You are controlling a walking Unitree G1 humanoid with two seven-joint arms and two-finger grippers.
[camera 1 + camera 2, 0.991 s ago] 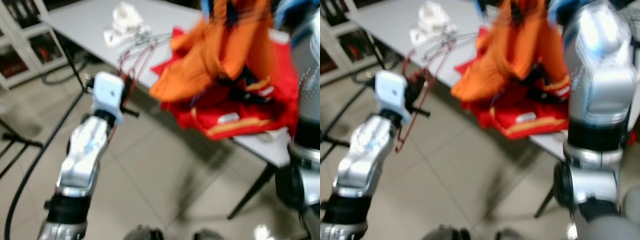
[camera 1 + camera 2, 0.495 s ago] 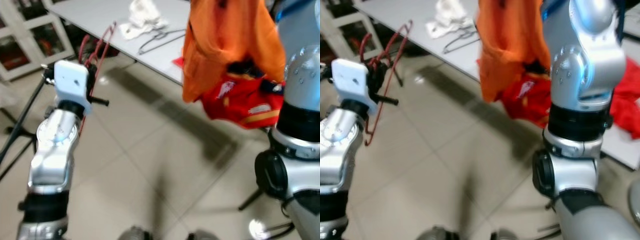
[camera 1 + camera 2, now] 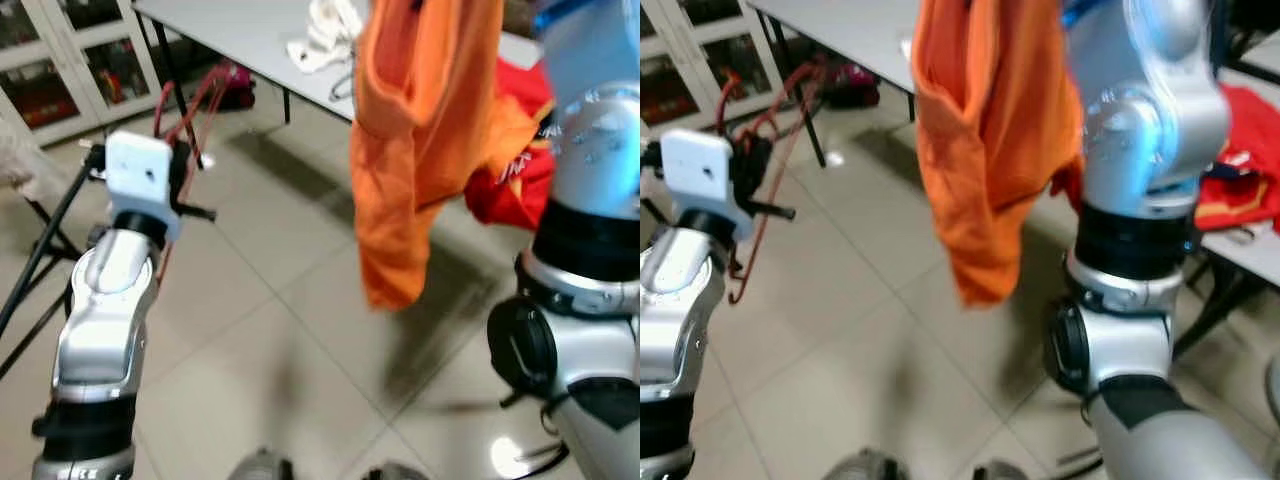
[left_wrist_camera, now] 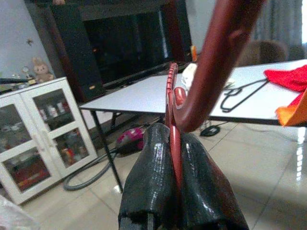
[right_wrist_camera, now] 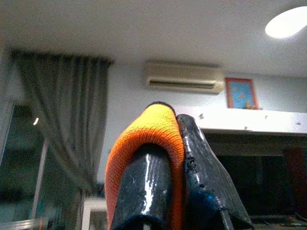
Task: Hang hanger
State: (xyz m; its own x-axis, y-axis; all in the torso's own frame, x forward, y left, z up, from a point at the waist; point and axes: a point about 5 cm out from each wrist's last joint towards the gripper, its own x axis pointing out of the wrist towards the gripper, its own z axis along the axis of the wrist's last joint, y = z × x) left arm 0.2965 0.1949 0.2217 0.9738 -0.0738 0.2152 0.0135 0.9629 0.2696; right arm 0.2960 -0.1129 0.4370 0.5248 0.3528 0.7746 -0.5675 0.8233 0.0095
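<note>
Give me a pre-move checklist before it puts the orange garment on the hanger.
1. Left tool shut on the red hanger: ok.
2. Right tool pinching the orange garment: ok.
3. Garment lifted off the white table and hanging free above the floor: ok.
4. Neck opening of the garment facing the hanger: cannot tell.
5. Hanger free of the black stand beside the left arm: cannot tell.
6. Red clothes left on the table, out of the way: ok.

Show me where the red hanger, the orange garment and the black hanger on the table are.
red hanger (image 4: 175,120): left wrist view, wire between the fingers.
orange garment (image 3: 420,130): left eye view, middle of the hanging cloth.
black hanger (image 4: 240,96): left wrist view, its wire.
</note>
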